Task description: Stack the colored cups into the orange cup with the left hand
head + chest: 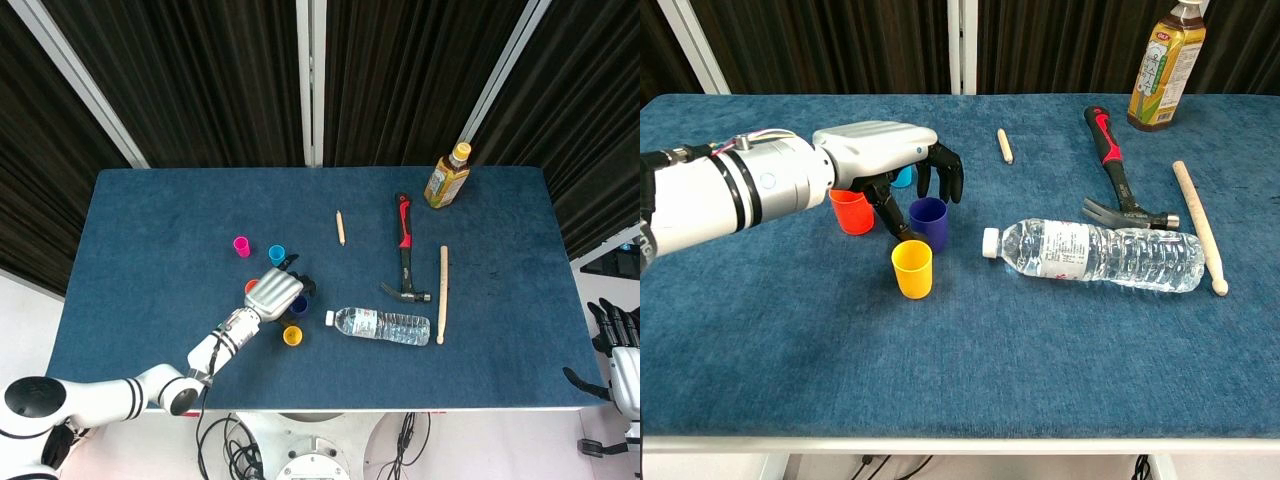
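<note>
The left hand [880, 160] hovers over the upright purple cup [929, 222], its dark fingers [952, 180] spread and holding nothing, thumb beside the cup's near-left wall. The orange cup [851, 211] stands just left of it on the surface, under the palm.

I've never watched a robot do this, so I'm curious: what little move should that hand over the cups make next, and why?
Probably lower a little and close on the dark blue cup. The left hand hovers just above it, fingers apart and curled down around its rim, holding nothing. All cups stand separately, and the orange cup looks empty, so nothing is stacked yet. The yellow cup stands close in front, so the thumb needs care.
</note>
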